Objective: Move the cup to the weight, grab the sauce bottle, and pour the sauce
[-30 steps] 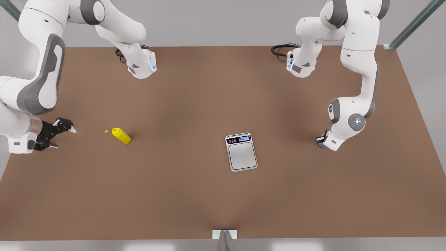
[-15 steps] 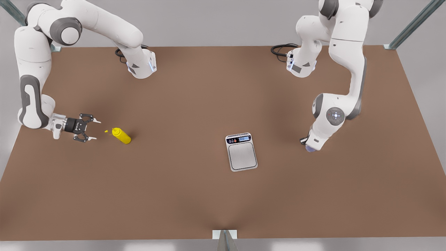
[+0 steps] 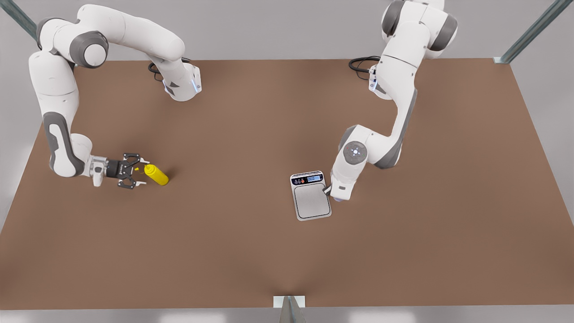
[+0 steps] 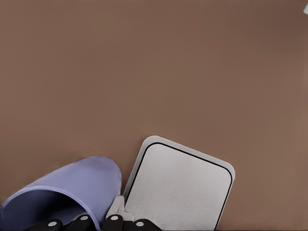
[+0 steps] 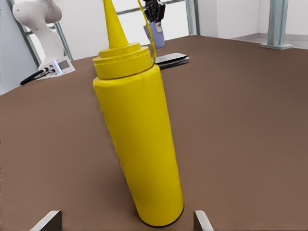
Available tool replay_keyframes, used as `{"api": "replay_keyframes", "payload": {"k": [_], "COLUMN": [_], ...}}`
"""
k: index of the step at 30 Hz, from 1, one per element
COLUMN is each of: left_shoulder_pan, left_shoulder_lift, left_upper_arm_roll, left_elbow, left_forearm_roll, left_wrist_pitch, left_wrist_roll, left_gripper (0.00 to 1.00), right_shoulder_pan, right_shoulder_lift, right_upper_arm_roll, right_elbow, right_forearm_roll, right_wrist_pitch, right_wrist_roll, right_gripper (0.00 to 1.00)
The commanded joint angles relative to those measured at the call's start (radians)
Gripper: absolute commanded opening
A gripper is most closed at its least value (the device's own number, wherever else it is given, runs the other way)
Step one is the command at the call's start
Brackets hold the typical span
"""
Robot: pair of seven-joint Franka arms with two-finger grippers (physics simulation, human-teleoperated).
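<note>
Left gripper (image 3: 334,196) clamped on the cup (image 4: 67,195), held at the edge of the weight (image 3: 311,195) on the front view's right, cup beside the silver plate rather than over it; weight flat on the brown table (image 3: 251,251), display end toward the arm bases. Right gripper (image 3: 139,172) spread wide, fingertips (image 5: 48,220) either side of the upright sauce bottle (image 3: 156,174), not touching it, at the front view's left.

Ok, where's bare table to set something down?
Open: the table's middle between sauce bottle and weight, and the whole near strip. Crowded: right hand open around the bottle; left hand holding the cup at the weight's edge.
</note>
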Motion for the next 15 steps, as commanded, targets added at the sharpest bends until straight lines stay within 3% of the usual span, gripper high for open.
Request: {"api": "replay_keyframes", "payload": {"k": [1,9,15], "left_shoulder_pan": [-0.002,-0.078,-0.114], "left_shoulder_lift": [0.002,0.137,0.155], "left_upper_arm_roll": [0.000,0.000,0.000], "left_elbow": [0.003,0.197,0.200], "left_forearm_roll": [-0.031,-0.028,-0.021], "left_wrist_pitch": [0.000,-0.014,-0.014], "left_wrist_roll": [-0.008,-0.170,-0.227], "left_gripper": [0.21,0.21,0.21], "right_shoulder_pan": [0.001,0.062,0.070], "right_shoulder_lift": [0.000,0.022,0.023], "right_upper_arm_roll": [0.000,0.011,0.011], "right_elbow": [-0.002,0.007,0.007], "right_forearm_roll": [0.000,0.046,0.049], "right_wrist_pitch": [0.000,0.009,0.005], "right_wrist_roll": [-0.001,-0.002,-0.002], "right_gripper": [1.00,1.00,1.00]}}
